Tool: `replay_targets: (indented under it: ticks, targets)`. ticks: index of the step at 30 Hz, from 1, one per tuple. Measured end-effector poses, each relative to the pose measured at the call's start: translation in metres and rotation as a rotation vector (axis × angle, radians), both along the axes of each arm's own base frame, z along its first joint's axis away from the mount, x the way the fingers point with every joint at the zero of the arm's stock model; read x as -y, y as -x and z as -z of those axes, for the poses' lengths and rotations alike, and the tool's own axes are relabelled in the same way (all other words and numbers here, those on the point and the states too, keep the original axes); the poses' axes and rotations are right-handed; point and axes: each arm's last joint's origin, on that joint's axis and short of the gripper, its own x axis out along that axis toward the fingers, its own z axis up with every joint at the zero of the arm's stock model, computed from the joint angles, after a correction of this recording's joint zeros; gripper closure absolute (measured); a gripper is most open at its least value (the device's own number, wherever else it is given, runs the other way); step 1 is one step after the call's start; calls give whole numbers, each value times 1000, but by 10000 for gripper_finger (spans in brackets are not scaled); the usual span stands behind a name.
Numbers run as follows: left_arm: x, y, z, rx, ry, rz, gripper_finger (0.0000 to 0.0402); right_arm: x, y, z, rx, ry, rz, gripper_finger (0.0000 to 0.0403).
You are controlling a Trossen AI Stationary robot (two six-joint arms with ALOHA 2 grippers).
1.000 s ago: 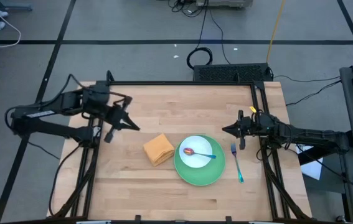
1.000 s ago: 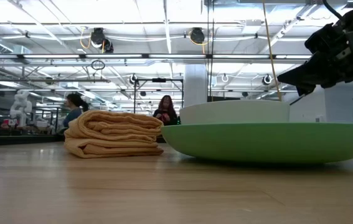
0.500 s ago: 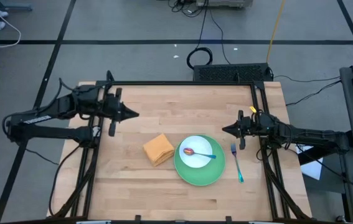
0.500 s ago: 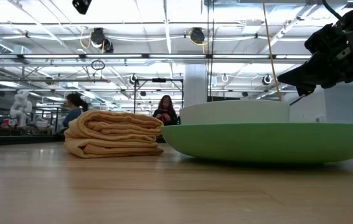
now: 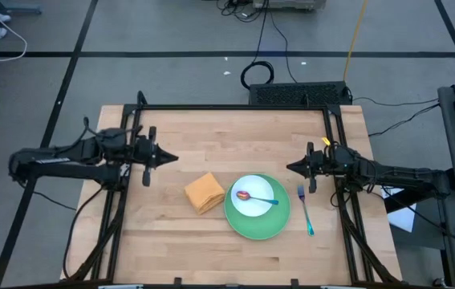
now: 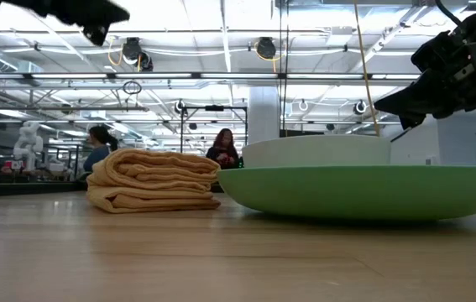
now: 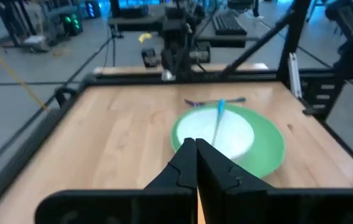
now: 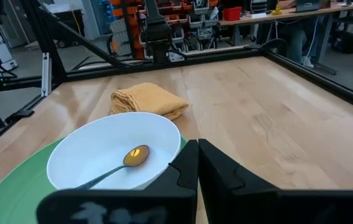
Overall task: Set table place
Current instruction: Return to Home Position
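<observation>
Left gripper [image 5: 171, 157] and right gripper [image 5: 290, 168] hover empty, fingers pressed together; the folded orange napkin [image 5: 205, 193], just beside the green plate [image 5: 247, 230], looks soft, light and limp, best pinched across its folded edge.

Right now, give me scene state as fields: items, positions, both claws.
plate: green, on the table, between napkin and fork
bowl: white, on the plate
spoon: lying in the bowl, handle toward the fork
fork: flat on the table, right of the plate
napkin: orange, folded, just left of the plate
left claw: shut, empty, raised over the table's left side
right claw: shut, empty, over the table's right side
</observation>
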Motion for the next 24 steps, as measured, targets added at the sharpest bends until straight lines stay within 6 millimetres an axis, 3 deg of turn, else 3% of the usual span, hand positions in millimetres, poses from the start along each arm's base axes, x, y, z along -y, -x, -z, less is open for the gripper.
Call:
replay_targets:
  ticks: [9,16,24]
  targets:
    - [11,9,32,128,-63,101,402,0,0,-3,29,-4,0,403]
    - [11,13,34,135,-65,88,402,0,0,-4,37,-8,-2,403]
    - [15,18,25,269,-132,109,402,-1,0,-4,37,-11,-20,403]
